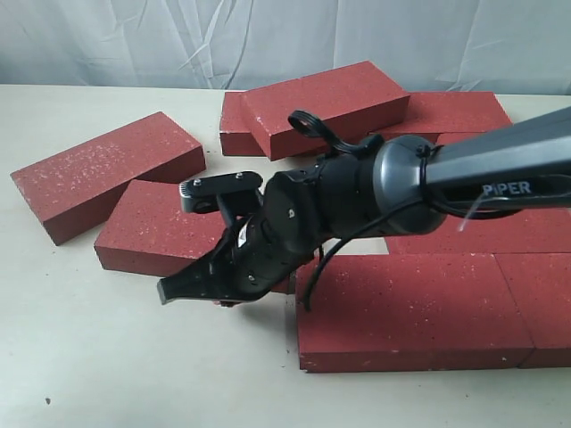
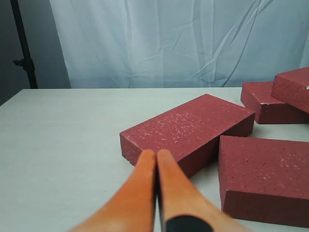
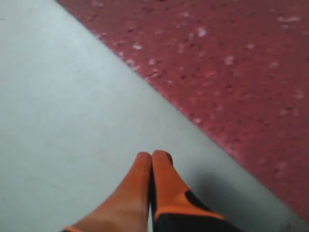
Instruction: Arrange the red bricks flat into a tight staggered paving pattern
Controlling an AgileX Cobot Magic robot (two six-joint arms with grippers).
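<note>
Several red bricks lie on the pale table. One loose brick [image 1: 107,174] lies at the left, and another [image 1: 161,232] lies angled beside it. A further brick [image 1: 326,107] rests tilted on the back ones [image 1: 451,111]. Flat bricks [image 1: 410,312] sit tight together at the front right. My right gripper [image 1: 169,290] reaches across to the left, shut and empty, low over the table beside the angled brick. In the right wrist view its shut tips [image 3: 152,155] hover over bare table beside a brick [image 3: 231,72]. My left gripper [image 2: 156,153] is shut and empty, pointing at the left brick [image 2: 188,128].
The right arm [image 1: 464,174] spans the middle of the scene and hides part of the brick rows. A white curtain [image 1: 285,36] hangs behind the table. Bare tabletop [image 1: 134,366] lies at the front left. A dark stand [image 2: 24,48] is off the table's far corner.
</note>
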